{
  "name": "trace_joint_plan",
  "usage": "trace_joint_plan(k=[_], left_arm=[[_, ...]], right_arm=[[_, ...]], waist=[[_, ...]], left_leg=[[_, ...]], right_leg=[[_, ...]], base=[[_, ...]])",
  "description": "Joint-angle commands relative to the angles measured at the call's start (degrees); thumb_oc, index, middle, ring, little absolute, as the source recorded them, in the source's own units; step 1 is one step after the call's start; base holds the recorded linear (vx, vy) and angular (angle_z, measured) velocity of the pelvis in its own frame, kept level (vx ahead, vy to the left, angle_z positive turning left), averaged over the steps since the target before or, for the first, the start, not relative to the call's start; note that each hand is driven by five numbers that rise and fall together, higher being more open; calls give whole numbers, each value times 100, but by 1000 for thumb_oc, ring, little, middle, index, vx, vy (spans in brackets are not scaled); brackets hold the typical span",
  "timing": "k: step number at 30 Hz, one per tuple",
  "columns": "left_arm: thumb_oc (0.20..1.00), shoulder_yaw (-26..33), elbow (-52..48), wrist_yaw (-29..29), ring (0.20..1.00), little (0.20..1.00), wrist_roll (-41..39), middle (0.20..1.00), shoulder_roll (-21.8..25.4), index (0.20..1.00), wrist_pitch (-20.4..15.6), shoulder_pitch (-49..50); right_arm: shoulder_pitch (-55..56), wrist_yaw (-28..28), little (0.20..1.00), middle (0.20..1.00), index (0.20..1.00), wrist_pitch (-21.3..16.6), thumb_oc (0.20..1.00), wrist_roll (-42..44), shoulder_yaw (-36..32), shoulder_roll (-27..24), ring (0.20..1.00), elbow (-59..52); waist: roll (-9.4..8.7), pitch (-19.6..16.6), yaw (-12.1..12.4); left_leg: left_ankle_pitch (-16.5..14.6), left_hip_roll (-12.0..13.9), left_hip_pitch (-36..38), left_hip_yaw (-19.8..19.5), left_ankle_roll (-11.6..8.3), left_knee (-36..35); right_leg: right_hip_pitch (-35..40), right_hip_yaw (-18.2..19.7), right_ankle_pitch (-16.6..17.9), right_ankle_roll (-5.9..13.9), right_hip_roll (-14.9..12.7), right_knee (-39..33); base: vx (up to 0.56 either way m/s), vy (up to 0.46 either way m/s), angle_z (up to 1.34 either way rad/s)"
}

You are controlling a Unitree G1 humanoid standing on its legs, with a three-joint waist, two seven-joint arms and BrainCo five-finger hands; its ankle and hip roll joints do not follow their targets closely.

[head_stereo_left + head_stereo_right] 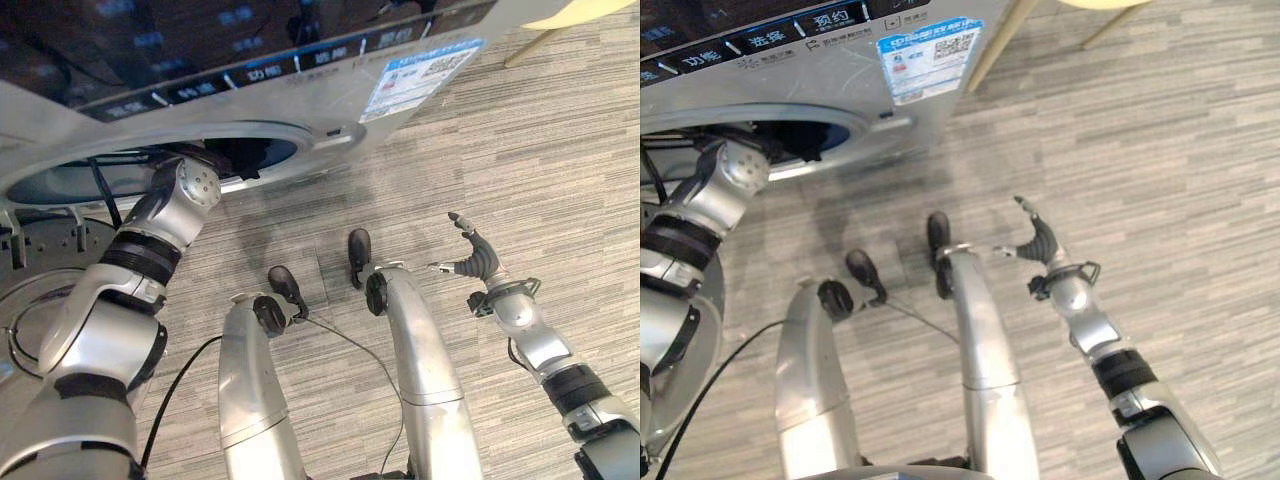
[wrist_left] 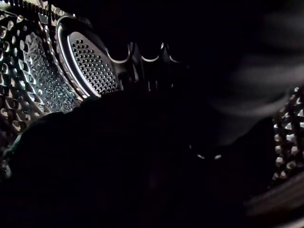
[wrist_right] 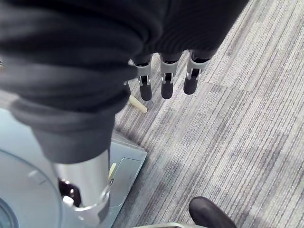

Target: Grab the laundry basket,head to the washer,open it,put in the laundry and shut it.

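reaching into the washer [image 1: 300,110], the left arm passes through the round door opening [image 1: 150,165] at the far left, and the left hand is hidden inside, so i cannot tell how its fingers are set. the left wrist view looks into the perforated steel drum [image 2: 52,71], where a dark mass takes up most of the near part; whether that is laundry or the hand's own cover i cannot tell. the washer door [image 1: 25,300] hangs open at the near left. the right hand [image 1: 478,260] hangs in the air over the striped grey carpet [image 1: 540,170] on the right, well apart from the washer, its fingers [image 3: 166,88] loosely straight, spread a little and holding nothing. a pale wooden leg [image 1: 535,45] stands on the carpet at the far right.
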Motion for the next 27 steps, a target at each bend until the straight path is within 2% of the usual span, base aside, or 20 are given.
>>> trace_joint_plan(k=[1, 2, 3, 4, 5, 7, 11, 15, 18, 22, 24, 25, 26, 27], left_arm=[[200, 320, 103, 1007, 200, 200, -381, 200, -257, 200, -221, -137], [200, 377, 255, 1369, 200, 200, -375, 200, -195, 200, -163, -406], [200, 365, 269, 1377, 200, 200, -375, 200, -198, 200, -165, -423], [1000, -3, 666, 1655, 1000, 1000, 113, 1000, 65, 1000, 119, -964], [1000, -23, 688, 1656, 1000, 1000, 109, 1000, 61, 1000, 112, -990], [1000, -519, 1192, 1339, 1000, 1000, 402, 1000, 362, 1000, 226, -1367], [1000, -526, 1118, 1170, 1000, 1000, 465, 1000, 361, 1000, 162, -1189], [1000, -233, 892, 941, 1000, 1000, 436, 1000, 162, 1000, 58, -498], [1000, 388, 372, 697, 1000, 1000, 37, 1000, -355, 1000, -129, 587], [1000, 881, -512, 220, 1000, 1000, -17, 1000, -1007, 1000, -285, 2347], [1000, 1297, -919, -178, 1000, 1000, -417, 1000, -1671, 1000, -462, 3902], [1000, 1408, -955, -289, 1000, 1000, -583, 1000, -1806, 1000, -479, 4277], [1000, 1669, -664, -724, 1000, 1000, -1007, 1000, -2174, 1000, -508, 5364], [1000, 1820, -450, -920, 1000, 1000, -1065, 1000, -2252, 1000, -486, 5764]], right_arm=[[471, 13, 1000, 1000, 1000, -348, 1000, 57, 201, 83, 1000, -140], [505, 39, 1000, 1000, 1000, -426, 1000, 145, 265, 83, 1000, -160], [500, 40, 1000, 1000, 1000, -429, 1000, 148, 262, 86, 1000, -158], [546, 117, 1000, 1000, 1000, -593, 1000, 227, 333, -96, 1000, -321], [546, 120, 1000, 1000, 1000, -592, 1000, 230, 325, -91, 1000, -325], [664, 189, 1000, 1000, 1000, -681, 1000, 233, 240, -261, 1000, -493], [809, 188, 1000, 1000, 1000, -672, 1000, 196, 112, -295, 1000, -621], [835, 145, 1000, 1000, 1000, -631, 1000, 95, 72, -187, 1000, -559], [840, 60, 1000, 1000, 1000, -475, 1000, -27, 71, -16, 1000, -406], [922, -14, 1000, 1000, 1000, -203, 1000, -258, 77, 169, 1000, 27], [1119, -49, 1000, 1000, 1000, 94, 1000, -489, -17, 312, 1000, 673], [1181, -28, 1000, 1000, 1000, 148, 1000, -498, -37, 341, 1000, 838], [1474, 67, 1000, 1000, 1000, 268, 1000, -448, -243, 452, 1000, 1392], [1625, 98, 1000, 1000, 1000, 286, 1000, -451, -373, 527, 1000, 1626]], waist=[[156, -634, -106], [142, -666, -148], [138, -663, -147], [140, -729, -232], [133, -729, -227], [184, -823, -275], [228, -883, -262], [267, -961, -190], [304, -1008, -75], [290, -984, 68], [233, -968, 259], [201, -914, 296], [131, -860, 399], [123, -909, 435]], left_leg=[[337, 268, -43, -773, -357, -433], [366, 267, -52, -767, -371, -503], [370, 266, -51, -765, -370, -510], [433, 283, -100, -734, -380, -615], [437, 282, -104, -733, -380, -620], [491, 294, -141, -709, -355, -691], [506, 277, -175, -733, -337, -677], [551, 233, 17, -663, -342, -861], [615, 167, 534, -534, -383, -1276], [817, 33, 1816, -317, -424, -2341], [1062, -285, 3201, -168, -485, -3503], [1155, -374, 3641, -128, -501, -3818], [1584, -688, 4909, -25, -525, -4886], [1684, -782, 5504, -19, -544, -5343]], right_leg=[[400, 132, -203, 623, -169, -548], [409, 143, -148, 645, -161, -643], [409, 144, -143, 646, -161, -648], [405, 145, -35, 701, -120, -822], [401, 146, -31, 702, -120, -826], [364, 166, 36, 744, -82, -908], [356, 165, 51, 753, -82, -924], [515, 185, 48, 749, -117, -1025], [991, 199, 45, 725, -228, -1341], [2115, 235, 167, 780, -395, -2133], [3343, 140, 364, 886, -499, -3049], [3760, 97, 438, 917, -528, -3325], [5015, -59, 844, 979, -576, -4328], [5617, -100, 959, 1025, -551, -4785]], base=[[-29, 36, 8], [-24, 28, 4], [-53, 72, -5], [-39, 56, -10], [-56, 85, -20], [-20, 62, -15], [4, 20, -3], [1, 12, 2], [-9, 5, 1], [-28, 47, 20], [58, 82, 29], [144, 84, 30], [218, 72, 31], [191, 64, 14]])
